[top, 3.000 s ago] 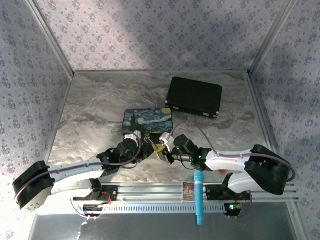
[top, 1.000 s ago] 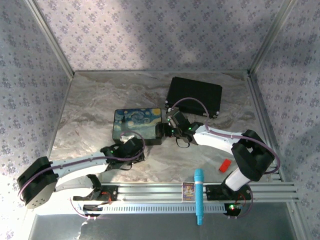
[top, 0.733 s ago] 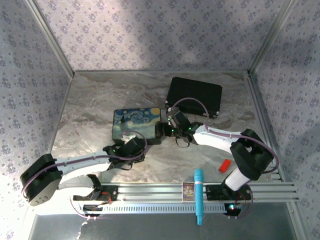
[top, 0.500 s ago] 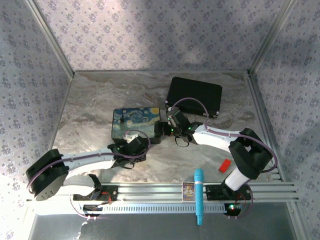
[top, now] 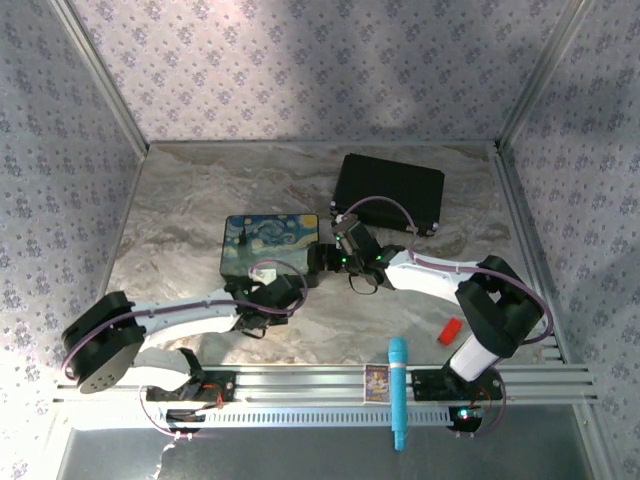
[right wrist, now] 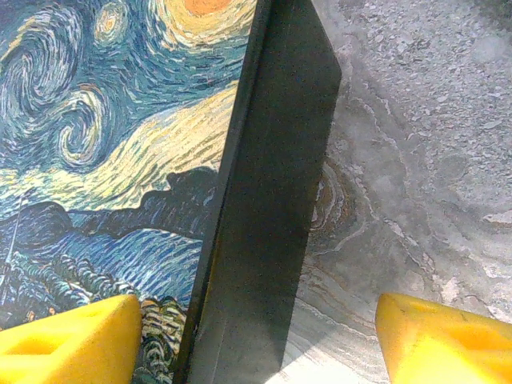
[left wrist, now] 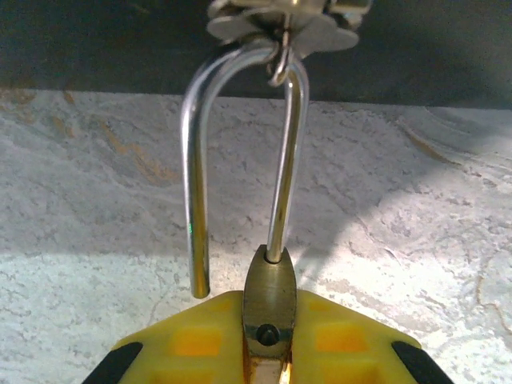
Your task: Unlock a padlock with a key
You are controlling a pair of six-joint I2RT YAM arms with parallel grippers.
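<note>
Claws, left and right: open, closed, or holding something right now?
Left claw: closed on the padlock, one leg of its shackle out of the body.
Right claw: open, astride the painted box edge.

padlock (left wrist: pixel 269 300) body is seen brass-gold, shackle (left wrist: pixel 196 176) silver. Box (top: pixel 270 240) is painted in blue-yellow swirls, sides black. Bench (top: pixel 180 220) is marbled grey-beige. Case (top: pixel 388 195) black, block (top: pixel 450 330) red, walls (top: pixel 300 70) lilac floral-printed.

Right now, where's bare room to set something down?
Bare marble: left of the painted box, and behind it beside the black case. Crowded: the box's near and right sides, around the left end effector and right end effector.
</note>
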